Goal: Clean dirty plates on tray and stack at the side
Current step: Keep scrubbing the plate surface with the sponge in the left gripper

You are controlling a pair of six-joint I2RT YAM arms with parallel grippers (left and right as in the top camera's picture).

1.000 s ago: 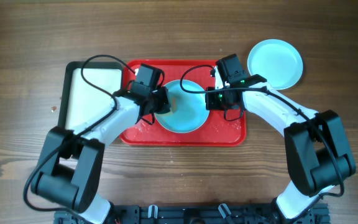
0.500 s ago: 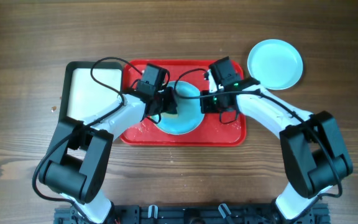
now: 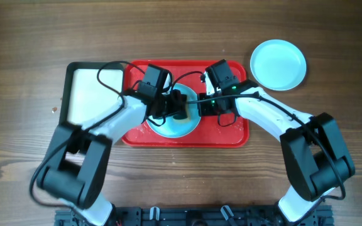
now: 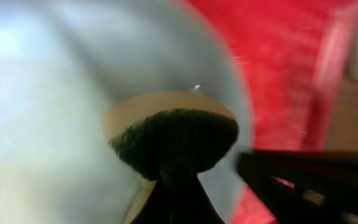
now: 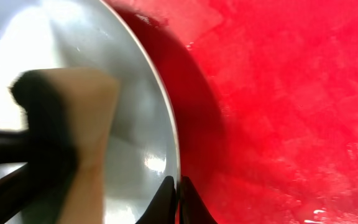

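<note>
Wood-grain desk point(image 3: 181, 31) carries a large red rectangular plastic tray point(image 3: 231, 135) with a low rim. On the tray, left of its centre, lies a round shallow pale blue plastic plate point(image 3: 171, 129). The left claw point(image 3: 182, 107) reaches in over the plate from the left and is clamped on a cream sponge with a dark green scouring face point(image 4: 173, 134). The cream face is pressed against the inside of the plate, near its right-hand rim. The right claw point(image 5: 178, 196) comes in from the other side. Its two thin fingers point(image 5: 166, 198) are drawn almost together, pinching the plate's right rim between them, and the red tray floor shows wet and glossy just beyond.

A second round pale plate point(image 3: 278, 64) sits on the bare desk off the tray's upper right corner, well apart from both claws. Touching the red tray's left side lies a smaller cream tray with a black rim point(image 3: 93, 94).
</note>
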